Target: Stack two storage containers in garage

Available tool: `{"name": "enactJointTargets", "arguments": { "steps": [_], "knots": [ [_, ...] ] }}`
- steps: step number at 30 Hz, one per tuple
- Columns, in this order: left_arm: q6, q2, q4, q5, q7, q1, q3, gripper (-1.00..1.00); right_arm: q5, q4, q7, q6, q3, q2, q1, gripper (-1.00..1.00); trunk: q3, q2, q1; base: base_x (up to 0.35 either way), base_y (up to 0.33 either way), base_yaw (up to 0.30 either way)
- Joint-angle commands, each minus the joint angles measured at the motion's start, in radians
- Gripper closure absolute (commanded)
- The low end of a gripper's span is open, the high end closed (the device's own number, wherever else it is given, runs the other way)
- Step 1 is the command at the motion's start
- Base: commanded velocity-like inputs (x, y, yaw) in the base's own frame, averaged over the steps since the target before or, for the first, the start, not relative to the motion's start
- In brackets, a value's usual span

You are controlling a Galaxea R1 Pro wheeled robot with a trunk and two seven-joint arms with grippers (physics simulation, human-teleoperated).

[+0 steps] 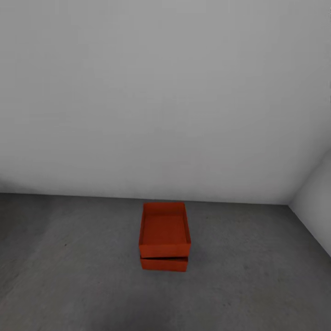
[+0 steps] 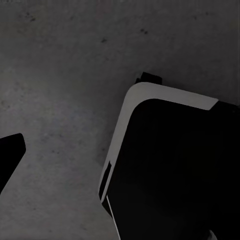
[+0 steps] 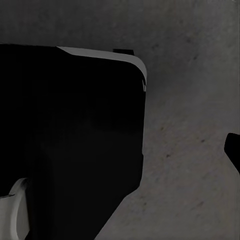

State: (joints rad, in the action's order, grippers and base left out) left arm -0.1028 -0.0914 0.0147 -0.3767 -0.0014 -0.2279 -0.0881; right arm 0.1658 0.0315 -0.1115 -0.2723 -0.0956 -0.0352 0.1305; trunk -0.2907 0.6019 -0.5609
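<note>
Counting two orange-red rectangular storage containers with thin straight walls: upper container sits on lower container, stack of two. Stack rests on the dark grey rough concrete floor, near the plain pale grey back wall; a second pale wall meets it at the right corner. Upper box is open-topped, its interior bare, and is turned slightly askew relative to the lower one, whose front face shows below as a narrow strip. Both wrist views look down onto the concrete, beside a large black rounded body with a pale grey edge. State of left and right end effectors: cannot tell; only a dark sliver shows at each frame edge.
</note>
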Motion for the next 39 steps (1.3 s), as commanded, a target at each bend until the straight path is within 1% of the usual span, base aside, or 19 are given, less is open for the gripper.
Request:
{"name": "enactJointTargets", "arguments": {
  "steps": [1, 39],
  "knots": [
    [-0.003, 0.000, -0.001, -0.008, 0.000, -0.001, -0.009, -1.00, 0.011, 0.004, -0.005, -0.006, -0.008, 0.000, 0.001, -1.00, 0.000, 0.001, 0.000, 0.000, 0.000, 0.000],
    [-0.003, 0.001, -0.001, -0.008, 0.000, -0.001, -0.009, -1.00, 0.011, 0.004, -0.004, -0.010, -0.008, 0.001, 0.001, -1.00, 0.061, 0.001, 0.000, 0.000, 0.000, 0.000]
  ]
}}
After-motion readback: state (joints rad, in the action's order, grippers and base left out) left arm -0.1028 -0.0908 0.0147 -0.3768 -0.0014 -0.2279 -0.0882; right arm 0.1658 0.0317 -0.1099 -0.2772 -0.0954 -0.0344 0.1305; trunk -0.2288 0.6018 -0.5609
